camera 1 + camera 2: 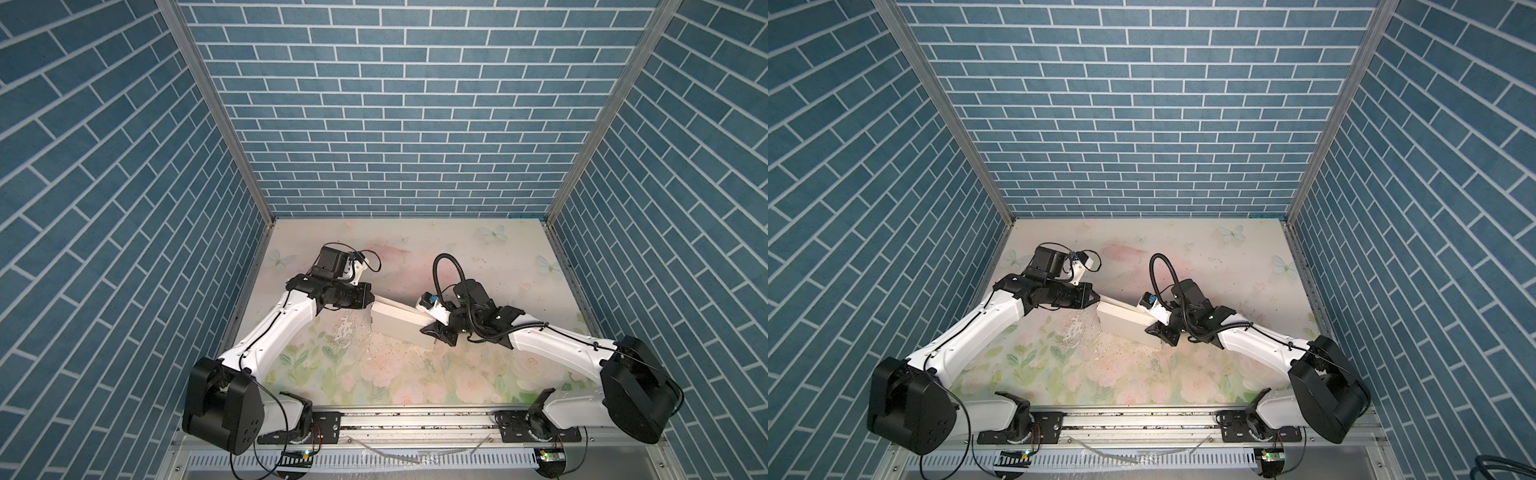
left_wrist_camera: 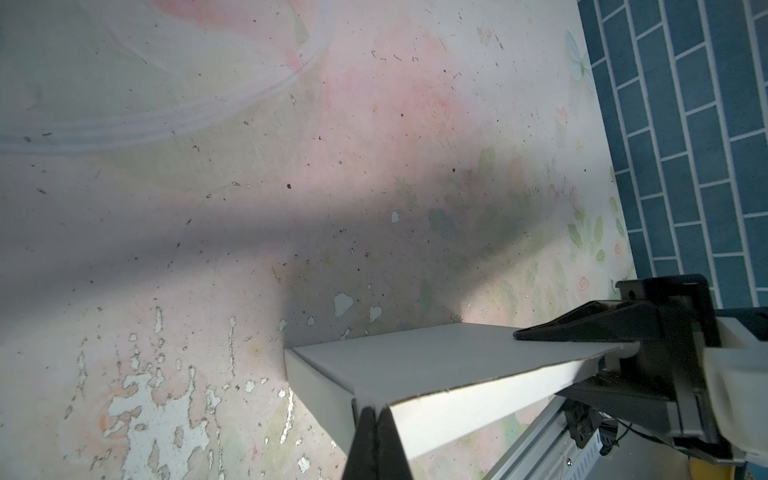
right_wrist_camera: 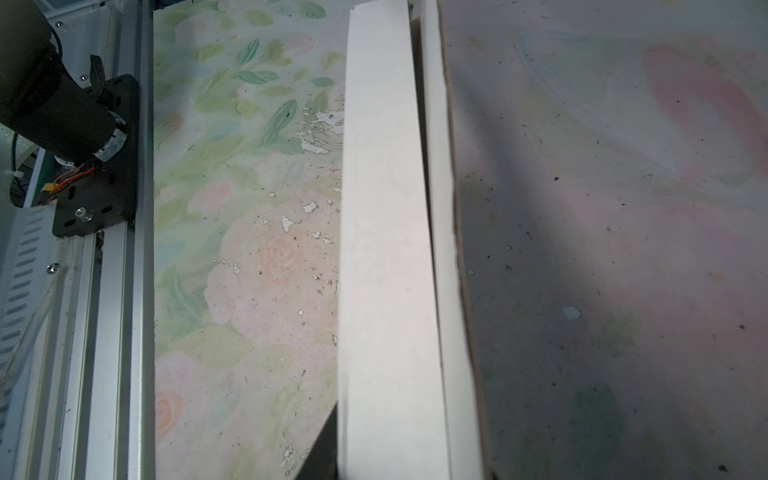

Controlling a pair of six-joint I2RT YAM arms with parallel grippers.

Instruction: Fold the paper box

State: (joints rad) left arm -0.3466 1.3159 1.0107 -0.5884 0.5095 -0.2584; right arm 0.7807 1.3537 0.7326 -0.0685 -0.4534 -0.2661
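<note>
Inspected the paper box (image 1: 399,328): plain white thin cardboard, folded up into a shallow, long rectangular form. Sits near the middle of the worktop (image 1: 478,257), well clear of all four edges. Stands on a long narrow side, broad face turned toward the near edge, narrow wall uppermost. Runs askew, left end farther back, right end nearer the front. Shows, in the right wrist view, a thin gap between wall and adjoining panel, with a raw brown cut edge. Cannot confirm contact with the worktop.
</note>
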